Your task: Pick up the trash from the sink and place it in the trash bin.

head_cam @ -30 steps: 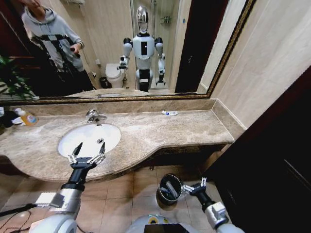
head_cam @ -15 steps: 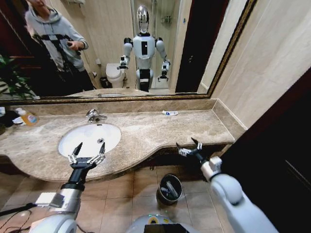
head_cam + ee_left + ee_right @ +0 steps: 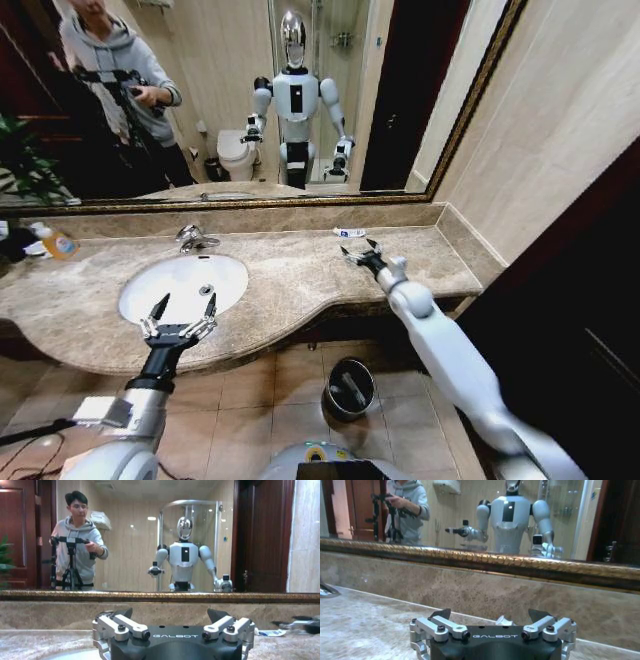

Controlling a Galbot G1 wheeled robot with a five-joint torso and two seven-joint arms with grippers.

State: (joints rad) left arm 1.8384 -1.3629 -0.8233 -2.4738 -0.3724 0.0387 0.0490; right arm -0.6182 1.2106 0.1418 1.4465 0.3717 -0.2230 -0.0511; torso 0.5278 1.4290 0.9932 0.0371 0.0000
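1. The right gripper (image 3: 360, 251), jaws spread, hovers over the beige-brown marble counter (image 3: 300, 275), just near of a small white-and-blue tube (image 3: 349, 233) lying by the backsplash, right of the white oval sink (image 3: 184, 285).
2. To grasp well, I judge it should reach slightly farther, lower and straddle the tube crosswise.
3. The left gripper (image 3: 178, 322) waits, jaws spread, over the sink's near rim.
4. The wall limits far-side room; open counter lies right. The round black trash bin (image 3: 348, 389) stands on the floor below the counter edge.

Polished veined marble counter (image 3: 300, 275), glossy white sink (image 3: 170, 285), shiny chrome faucet (image 3: 192, 238).
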